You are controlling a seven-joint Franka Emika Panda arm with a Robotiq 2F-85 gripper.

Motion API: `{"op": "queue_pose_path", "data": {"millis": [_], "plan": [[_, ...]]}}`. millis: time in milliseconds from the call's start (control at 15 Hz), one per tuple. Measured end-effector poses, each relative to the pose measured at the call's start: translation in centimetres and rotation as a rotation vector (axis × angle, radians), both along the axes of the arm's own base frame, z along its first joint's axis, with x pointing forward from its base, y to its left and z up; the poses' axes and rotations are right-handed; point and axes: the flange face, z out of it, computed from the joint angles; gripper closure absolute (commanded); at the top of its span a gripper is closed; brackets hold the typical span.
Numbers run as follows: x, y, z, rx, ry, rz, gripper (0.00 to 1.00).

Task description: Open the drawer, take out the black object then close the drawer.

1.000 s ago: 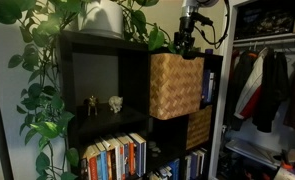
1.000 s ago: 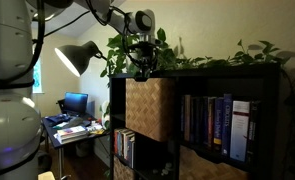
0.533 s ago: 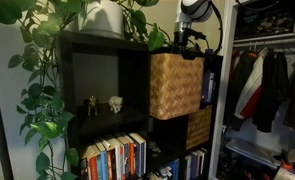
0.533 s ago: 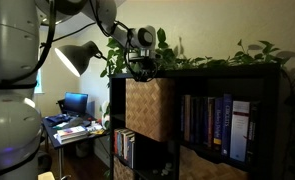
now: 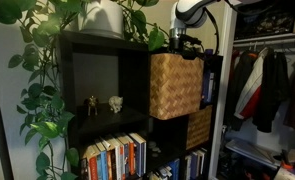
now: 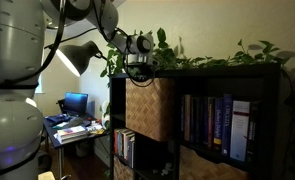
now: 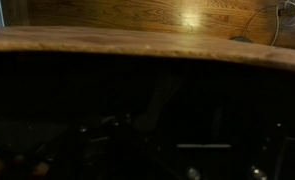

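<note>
My gripper (image 5: 187, 44) has moved down toward the basket (image 5: 175, 85), which sits just beneath the fingers and looks pulled partway out. I cannot tell how wide the fingers are. The black object is unseen, so reaching in likely comes next.
</note>
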Motion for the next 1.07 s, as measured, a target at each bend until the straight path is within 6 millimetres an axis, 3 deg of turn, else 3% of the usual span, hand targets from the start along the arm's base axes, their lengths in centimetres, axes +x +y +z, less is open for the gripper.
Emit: {"op": "queue_pose_path", "data": {"millis": [1067], "plan": [[0.2, 0.6, -2.2, -0.034, 0.033, 0.021, 0.00]]}}
